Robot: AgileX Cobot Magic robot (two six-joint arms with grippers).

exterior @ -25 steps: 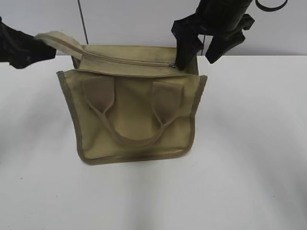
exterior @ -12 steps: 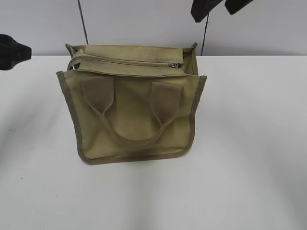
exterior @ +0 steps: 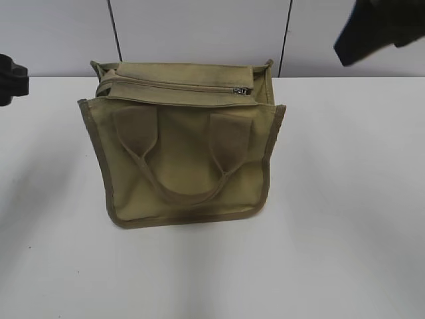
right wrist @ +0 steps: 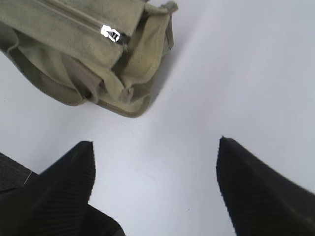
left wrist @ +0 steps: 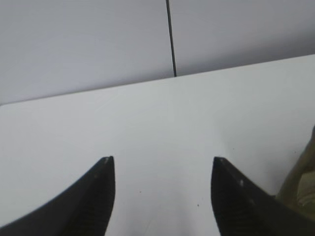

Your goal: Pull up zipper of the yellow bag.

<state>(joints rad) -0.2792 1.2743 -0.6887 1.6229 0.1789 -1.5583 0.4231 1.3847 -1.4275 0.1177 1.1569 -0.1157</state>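
Observation:
The yellow bag [exterior: 186, 159] stands on the white table, handles hanging down its front. The zipper [exterior: 179, 84] runs along its top, with the silver slider [exterior: 240, 90] at the right end. In the right wrist view the bag [right wrist: 64, 54] lies at the upper left with the slider [right wrist: 110, 33] shining. My left gripper [left wrist: 161, 160] is open and empty over bare table left of the bag; it shows at the left edge of the exterior view [exterior: 10, 78]. My right gripper [right wrist: 155, 142] is open and empty, raised at the upper right of the exterior view [exterior: 378, 30].
The white table [exterior: 345, 219] spreads all round the bag. A grey panelled wall [exterior: 199, 33] with dark seams stands behind it. A corner of the bag [left wrist: 302, 182] shows at the right edge of the left wrist view.
The left gripper let go of the bag's top left flap and drew back left. The right gripper left the slider and rose up and to the right. The flap dropped flat.

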